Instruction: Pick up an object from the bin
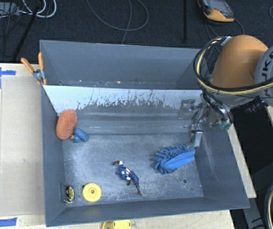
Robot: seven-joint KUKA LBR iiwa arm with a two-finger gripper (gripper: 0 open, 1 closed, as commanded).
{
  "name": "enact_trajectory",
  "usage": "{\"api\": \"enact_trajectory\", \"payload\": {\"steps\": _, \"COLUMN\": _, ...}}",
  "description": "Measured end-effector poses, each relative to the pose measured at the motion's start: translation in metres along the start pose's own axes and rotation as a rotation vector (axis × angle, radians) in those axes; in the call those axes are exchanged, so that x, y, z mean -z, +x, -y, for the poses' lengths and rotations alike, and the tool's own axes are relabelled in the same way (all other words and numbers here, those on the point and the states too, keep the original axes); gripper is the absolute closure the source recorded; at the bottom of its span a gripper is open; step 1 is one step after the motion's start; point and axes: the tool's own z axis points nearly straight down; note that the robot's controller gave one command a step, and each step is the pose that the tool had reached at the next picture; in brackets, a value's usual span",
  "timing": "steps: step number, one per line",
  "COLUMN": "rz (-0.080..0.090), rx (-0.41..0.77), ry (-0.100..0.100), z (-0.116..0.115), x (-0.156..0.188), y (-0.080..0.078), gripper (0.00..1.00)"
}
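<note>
My gripper (196, 140) hangs low at the right side of the bin, close to the right wall. Its tip is just above the upper right end of a blue fluffy duster (174, 159), which lies flat on the bin floor and stretches down and to the left. Whether the tip touches the duster I cannot tell. A small blue and white toy figure (126, 173) lies further left, near the middle of the floor.
An orange scrubber (66, 124) with a blue handle leans in the far left corner. A yellow round disc (92, 192) and a small dark and yellow tape measure (68, 193) sit in the near left corner. The arm's orange dome rises over the bin's right rim.
</note>
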Motion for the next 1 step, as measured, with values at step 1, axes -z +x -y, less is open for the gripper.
{"api": "enact_trajectory", "payload": {"steps": 1, "rz": 0.007, "rx": 0.001, "ry": 0.001, "z": -0.0003, "x": 0.0050, "y": -0.0011, "gripper": 0.00}}
